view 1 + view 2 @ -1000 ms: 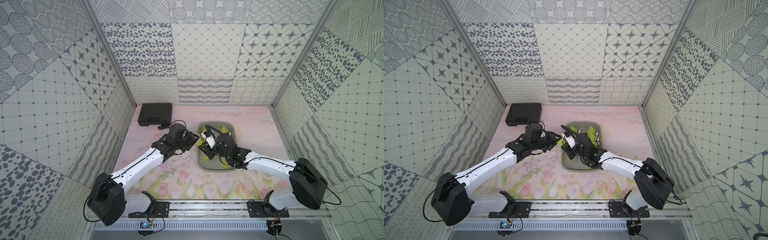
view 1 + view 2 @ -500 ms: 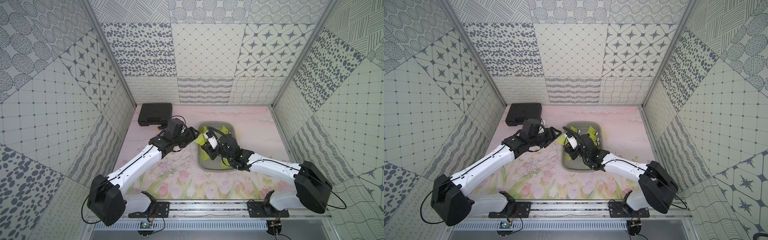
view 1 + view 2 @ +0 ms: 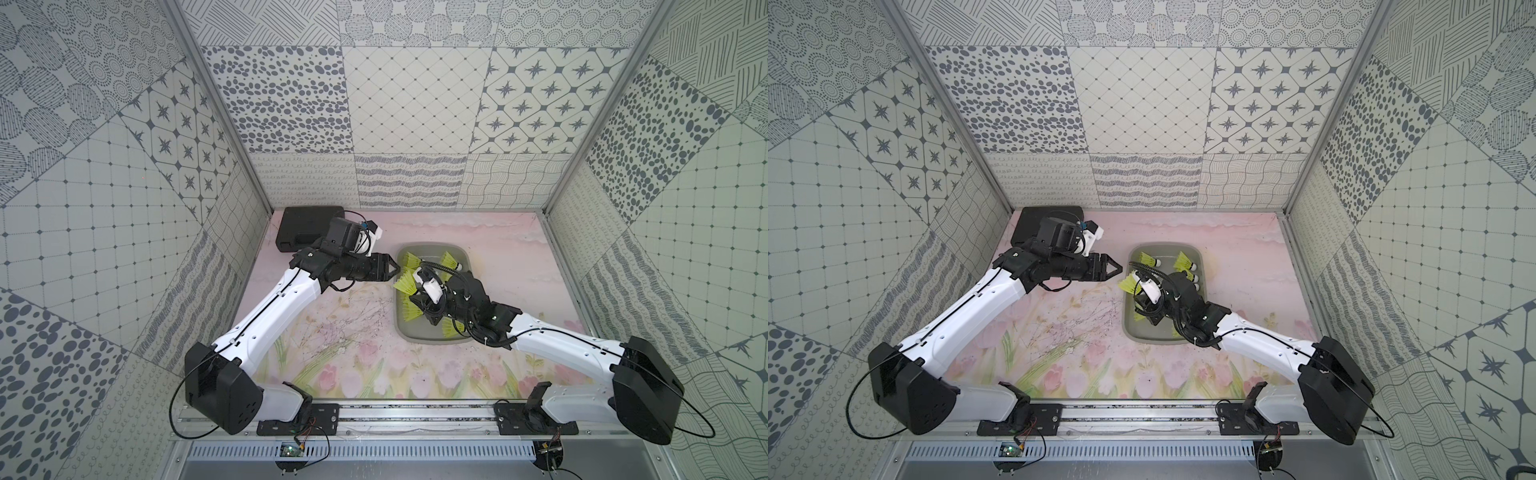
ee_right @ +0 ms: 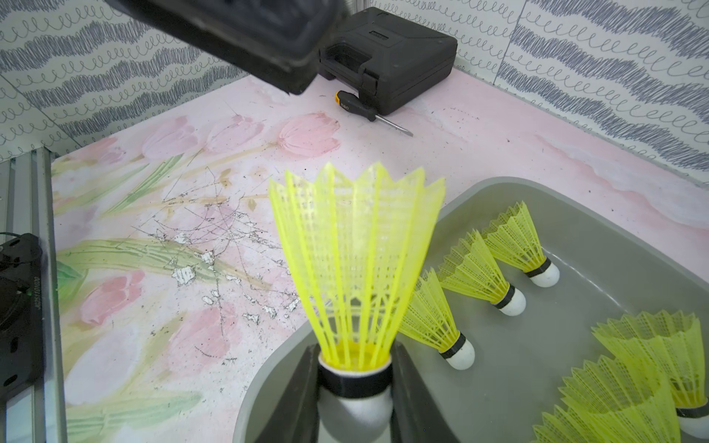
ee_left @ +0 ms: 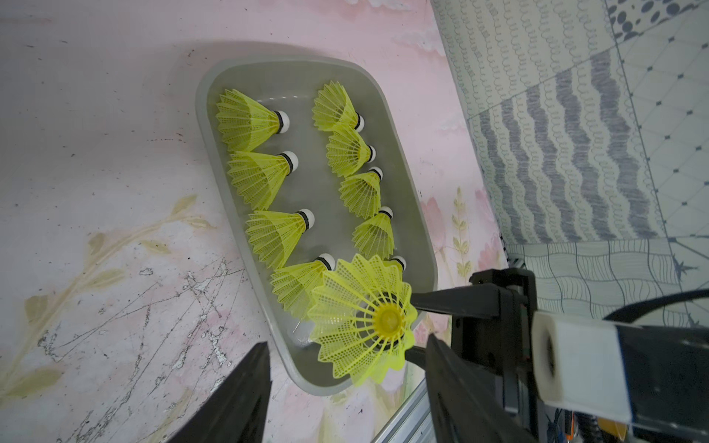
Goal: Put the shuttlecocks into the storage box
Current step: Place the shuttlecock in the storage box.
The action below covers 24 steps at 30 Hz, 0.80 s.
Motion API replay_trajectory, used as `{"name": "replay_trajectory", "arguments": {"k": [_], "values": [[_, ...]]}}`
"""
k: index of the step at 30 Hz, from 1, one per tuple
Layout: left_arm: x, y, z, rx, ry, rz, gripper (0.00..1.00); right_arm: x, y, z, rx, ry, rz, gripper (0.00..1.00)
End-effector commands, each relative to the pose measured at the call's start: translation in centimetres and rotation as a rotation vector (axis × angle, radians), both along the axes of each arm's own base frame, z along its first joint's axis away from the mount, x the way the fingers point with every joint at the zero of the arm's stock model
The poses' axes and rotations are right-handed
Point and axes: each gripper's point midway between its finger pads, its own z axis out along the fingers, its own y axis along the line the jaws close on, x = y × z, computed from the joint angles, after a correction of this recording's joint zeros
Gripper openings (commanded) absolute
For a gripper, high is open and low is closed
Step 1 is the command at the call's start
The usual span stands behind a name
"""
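Bimanual cell seen from above and from both wrists. The storage box (image 5: 314, 191), a shallow grey tray with rounded corners, is set near the middle of the floral-printed table (image 3: 332, 332), its long sides running from front to back. Inside it, neon-yellow shuttlecocks (image 5: 249, 119) are laid on their sides in two rows along the long walls, cork tips turned the same way; four are seen in one row and four in the other, and the white cork of a further one is partly hidden at the end of the second row. One more shuttlecock, the held shuttlecock (image 4: 353, 261), is clamped by its white cork and dark band between the fingers of the right gripper (image 4: 355, 387), which is closed narrowly on it. It is carried at the box's left rim, toward the front half, with its skirt directed at the left gripper (image 3: 395, 270). The left gripper is shown with its jaws spread wide and nothing between them, just beside the box's left rim and apart from the held skirt. A black hard case (image 4: 387, 57) is placed in the back left corner of the table, and an orange-and-black-handled screwdriver (image 4: 368, 111) is laid just beside its front side.
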Motion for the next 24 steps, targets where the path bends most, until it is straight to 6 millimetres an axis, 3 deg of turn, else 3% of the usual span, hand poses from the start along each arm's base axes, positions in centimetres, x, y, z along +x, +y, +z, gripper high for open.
{"name": "replay_trajectory", "arguments": {"k": [1,13,24], "values": [[-4.4,-1.3,-0.1,-0.017,0.013,-0.349,0.63,-0.7,0.0,0.4,0.001,-0.029,0.045,0.27],[-5.3,-2.7,-1.4,-0.012,0.097,-0.46,0.48,-1.4,0.5,0.4,-0.006,-0.03,0.101,0.27],[-5.3,-3.0,-1.6,-0.02,0.123,-0.476,0.25,-1.5,0.6,0.3,-0.007,-0.027,0.108,0.27]]}}
